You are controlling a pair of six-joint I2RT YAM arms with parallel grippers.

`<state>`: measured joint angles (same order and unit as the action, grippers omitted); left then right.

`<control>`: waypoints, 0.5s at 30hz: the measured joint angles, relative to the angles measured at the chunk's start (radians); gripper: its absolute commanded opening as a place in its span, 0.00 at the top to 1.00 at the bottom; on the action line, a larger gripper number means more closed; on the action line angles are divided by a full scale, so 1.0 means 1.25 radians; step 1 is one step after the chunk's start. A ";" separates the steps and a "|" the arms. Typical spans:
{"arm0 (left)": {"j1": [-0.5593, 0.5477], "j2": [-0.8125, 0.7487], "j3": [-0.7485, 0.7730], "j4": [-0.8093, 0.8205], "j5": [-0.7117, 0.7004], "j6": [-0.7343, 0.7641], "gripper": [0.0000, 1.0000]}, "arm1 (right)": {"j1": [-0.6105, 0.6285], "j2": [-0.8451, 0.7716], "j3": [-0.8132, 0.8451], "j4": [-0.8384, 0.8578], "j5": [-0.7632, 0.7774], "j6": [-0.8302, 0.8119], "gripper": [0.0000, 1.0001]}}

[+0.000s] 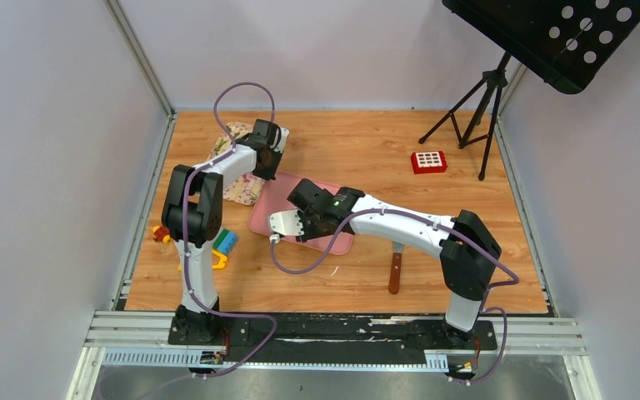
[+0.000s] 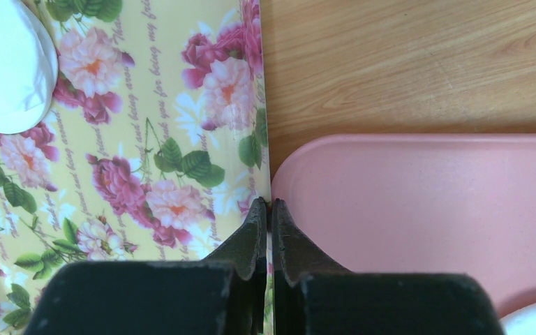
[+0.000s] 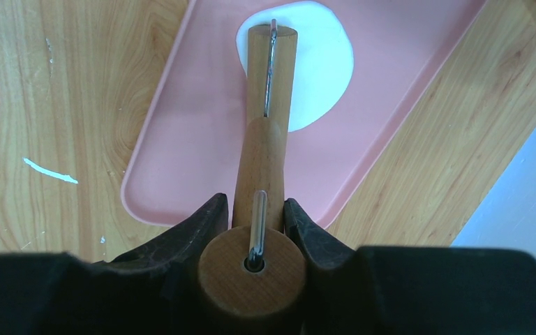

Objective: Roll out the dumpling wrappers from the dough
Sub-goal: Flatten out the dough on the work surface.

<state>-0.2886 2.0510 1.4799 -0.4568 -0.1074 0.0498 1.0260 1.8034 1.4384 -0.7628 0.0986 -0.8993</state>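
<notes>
My right end effector (image 3: 258, 209) is gripping the roller handle (image 3: 262, 167), left end effector (image 2: 270, 209) pinching the pink tray's edge. Dough (image 3: 324, 70) ahead is looking soft.

You have bright, even overhead light with soft shadows; the dough (image 3: 321, 70) nearly washes out, the floral sheet (image 2: 146, 139) shines, and near foregrounds blur.

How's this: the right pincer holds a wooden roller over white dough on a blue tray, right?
No, the tray is pink, not blue; the right wrist view shows it. The right pincer does hold the roller over the dough.
</notes>
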 measured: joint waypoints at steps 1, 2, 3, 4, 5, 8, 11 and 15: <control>0.000 0.000 0.000 0.000 0.000 0.000 1.00 | 0.002 0.000 0.000 -0.002 0.001 -0.001 1.00; 0.000 0.000 0.000 0.000 0.000 0.000 1.00 | 0.003 0.000 0.000 -0.004 0.003 -0.001 1.00; 0.000 0.000 0.000 0.000 0.000 0.000 1.00 | 0.005 0.000 0.000 -0.005 0.004 -0.001 1.00; 0.000 0.000 0.000 0.000 0.000 0.000 1.00 | 0.007 0.000 0.000 -0.008 0.005 -0.002 1.00; 0.000 0.000 0.000 0.000 0.000 0.000 1.00 | 0.008 -0.001 0.000 -0.009 0.005 -0.002 1.00; 0.000 0.000 0.000 0.000 0.000 0.000 1.00 | 0.011 -0.001 0.000 -0.014 0.007 -0.004 1.00; 0.000 0.000 0.000 0.000 0.000 0.000 1.00 | 0.013 -0.003 -0.004 -0.013 0.009 -0.006 1.00; 0.000 0.000 0.000 0.000 0.000 0.000 1.00 | 0.018 -0.008 -0.009 -0.017 0.010 -0.008 1.00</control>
<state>-0.2886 2.0510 1.4799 -0.4564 -0.1074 0.0498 1.0489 1.7931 1.4277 -0.7845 0.1112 -0.9096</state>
